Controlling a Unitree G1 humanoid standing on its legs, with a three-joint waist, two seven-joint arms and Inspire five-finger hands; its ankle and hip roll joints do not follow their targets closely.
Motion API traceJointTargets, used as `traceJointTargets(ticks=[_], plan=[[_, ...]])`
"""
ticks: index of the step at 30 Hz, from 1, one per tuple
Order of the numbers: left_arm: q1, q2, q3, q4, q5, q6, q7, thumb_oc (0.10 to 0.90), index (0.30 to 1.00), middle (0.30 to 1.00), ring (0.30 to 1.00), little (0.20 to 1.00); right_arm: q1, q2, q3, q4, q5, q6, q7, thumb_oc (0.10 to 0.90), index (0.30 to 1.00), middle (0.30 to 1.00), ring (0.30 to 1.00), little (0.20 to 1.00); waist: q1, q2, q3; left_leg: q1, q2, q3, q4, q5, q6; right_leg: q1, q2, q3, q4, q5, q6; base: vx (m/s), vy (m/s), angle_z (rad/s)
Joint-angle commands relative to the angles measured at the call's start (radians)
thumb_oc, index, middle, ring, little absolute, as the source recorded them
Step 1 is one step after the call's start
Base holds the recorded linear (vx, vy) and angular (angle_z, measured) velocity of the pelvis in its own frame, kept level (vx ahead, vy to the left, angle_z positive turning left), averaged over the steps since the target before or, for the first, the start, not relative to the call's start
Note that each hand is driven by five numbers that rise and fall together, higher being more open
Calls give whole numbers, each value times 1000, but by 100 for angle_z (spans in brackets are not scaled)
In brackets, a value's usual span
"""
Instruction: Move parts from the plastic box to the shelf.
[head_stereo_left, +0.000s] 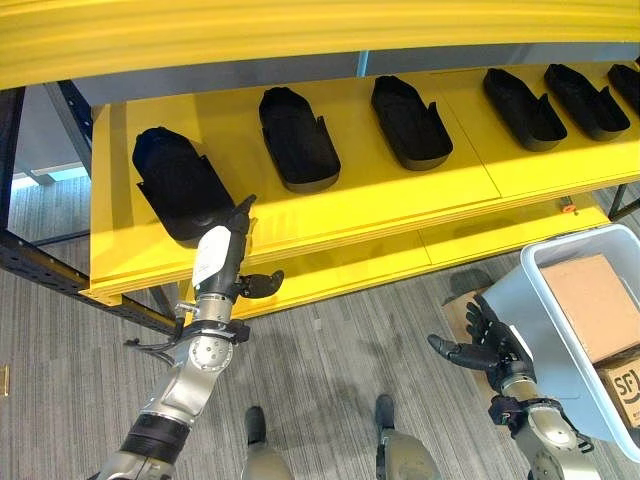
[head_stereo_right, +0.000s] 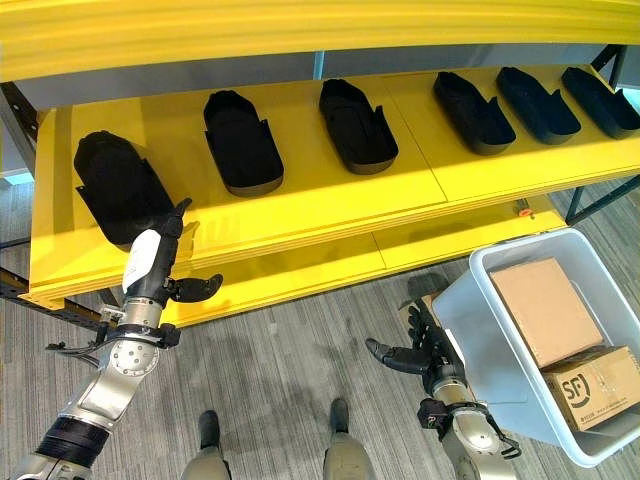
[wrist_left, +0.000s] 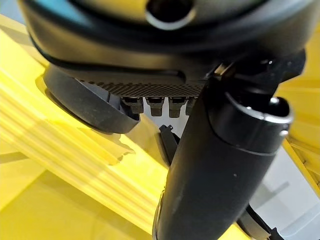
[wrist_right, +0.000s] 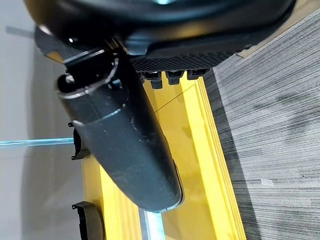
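Leftmost on the yellow shelf (head_stereo_right: 330, 205) lies a black moulded part (head_stereo_right: 118, 188), and the left hand (head_stereo_right: 152, 262) is raised to it, fingers straight against its near rim and thumb standing off to the side, gripping nothing. Rightward along the shelf sit more of the same black parts: a second (head_stereo_right: 242, 143), a third (head_stereo_right: 358, 127) and three more toward the far end, the last three close together.

Judging by their look, these are thin-walled hollow plastic shells: probably light, stiff and a little slick, best pinched across a side wall or taken by the raised rim rather than squeezed flat.

Lower right, the right hand (head_stereo_right: 425, 350) hangs with fingers loosely spread and empty, just beside the grey plastic box (head_stereo_right: 462, 300). Inside the box lie two brown cardboard cartons (head_stereo_right: 545, 308); no black part is visible in it. The nearer carton (head_stereo_right: 592, 385) carries a printed mark, left unread.
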Motion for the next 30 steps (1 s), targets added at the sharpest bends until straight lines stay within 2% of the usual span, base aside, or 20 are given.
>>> traceJointTargets(ticks=[1,10,18,30], plan=[[-150,25,17,-2,10,-59,65,900,1000,1000,1000,1000,-30,-45,-31,-119,-20,-114,-17,900,1000,1000,1000,1000,-10,-19,-56,-19,64,20,160,-111,15,-111,-63,31,184,-96,11,-14,3,-13],[-183,38,8,68,14,-47,75,900,1000,1000,1000,1000,-42,-49,-32,-116,-18,-118,-24,900,1000,1000,1000,1000,-19,-29,-47,-41,70,21,172,-110,13,-136,-58,44,185,-86,11,-11,-1,-3],[-238,82,9,171,16,-20,100,900,1000,1000,1000,1000,-59,-54,-32,-117,-13,-127,-32,900,1000,1000,1000,1000,-29,-41,-36,-73,75,22,191,-111,10,-165,-51,54,186,-78,12,-4,0,0],[-250,131,29,220,29,-8,114,900,1000,1000,1000,1000,-73,-55,-31,-115,2,-132,-27,900,1000,1000,1000,1000,-25,-49,-25,-104,72,14,211,-116,10,-179,-52,54,185,-70,13,-3,2,-1]])
